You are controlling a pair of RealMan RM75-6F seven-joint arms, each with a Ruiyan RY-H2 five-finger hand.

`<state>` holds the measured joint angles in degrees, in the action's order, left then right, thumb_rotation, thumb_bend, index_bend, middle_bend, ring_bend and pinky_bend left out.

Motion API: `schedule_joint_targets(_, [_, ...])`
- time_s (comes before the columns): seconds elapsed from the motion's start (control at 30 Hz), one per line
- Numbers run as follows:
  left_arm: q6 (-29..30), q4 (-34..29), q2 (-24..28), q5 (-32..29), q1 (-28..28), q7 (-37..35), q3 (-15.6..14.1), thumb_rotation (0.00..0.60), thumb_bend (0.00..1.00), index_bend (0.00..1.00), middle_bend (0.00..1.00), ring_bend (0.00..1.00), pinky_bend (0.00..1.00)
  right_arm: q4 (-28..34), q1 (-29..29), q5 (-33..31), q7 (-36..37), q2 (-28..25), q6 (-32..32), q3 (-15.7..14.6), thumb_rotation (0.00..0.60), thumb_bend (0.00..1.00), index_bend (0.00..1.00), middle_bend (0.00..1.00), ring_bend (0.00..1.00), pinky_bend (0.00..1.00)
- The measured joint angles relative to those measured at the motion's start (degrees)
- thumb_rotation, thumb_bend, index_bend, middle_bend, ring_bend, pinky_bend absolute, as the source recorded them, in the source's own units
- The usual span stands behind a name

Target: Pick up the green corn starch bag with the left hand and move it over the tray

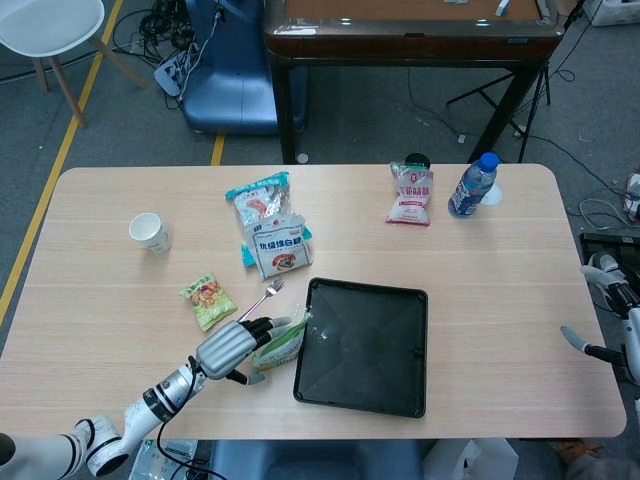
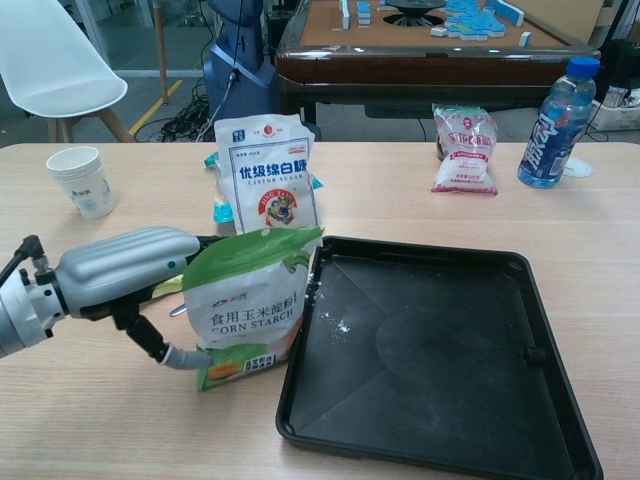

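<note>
Looking down in the head view, the silver left hand [image 1: 232,349] grips the green-and-white corn starch bag [image 1: 281,343] at lower centre, just left of the black rectangular plastic tray [image 1: 363,346]; the right hand [image 1: 612,283] at the right edge is too cut off to tell. Lower left in the chest view, the left hand [image 2: 128,268] holds the bag [image 2: 248,305] upright, touching the tray's [image 2: 440,350] left rim.

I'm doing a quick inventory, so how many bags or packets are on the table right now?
5: the green corn starch bag held by the left hand beside the tray; a white sugar bag overlapping a blue-edged packet; a small green packet; a pink-and-white bag near the bottle.
</note>
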<state>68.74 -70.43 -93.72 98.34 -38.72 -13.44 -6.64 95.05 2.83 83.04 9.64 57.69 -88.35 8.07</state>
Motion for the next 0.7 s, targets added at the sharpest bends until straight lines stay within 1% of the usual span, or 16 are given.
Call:
schedule_joint_targets(0.27, [-1.96,-1.01,0.64,-2.97,0.86,1.88,1.26,0.600,0.16,0.09,0.11,0.16,0.37,-0.42,-0.01,-0.03,0.39,0.07,0.16,-0.06,0.600,0.09,0.24,0.31,0.12,0.17])
schedule_joint_targets(0.5, [-2.60,-2.14,1.55,-5.03,2.01,2.97,2.23,0.600,0.16,0.09,0.11,0.16,0.36,-0.52,0.25,0.13,0.42,0.18,0.38,0.02,0.600,0.09,0.24,0.31,0.12,0.17])
schedule_joint_targets(0.7, [-2.81,-3.54,2.96,-6.51,3.09,3.95,2.70,0.600,0.16,0.05,0.10,0.13,0.33,-0.46,0.32,0.29,0.44,0.09,0.40,0.01,0.600,0.09,0.24,0.31,0.12,0.17])
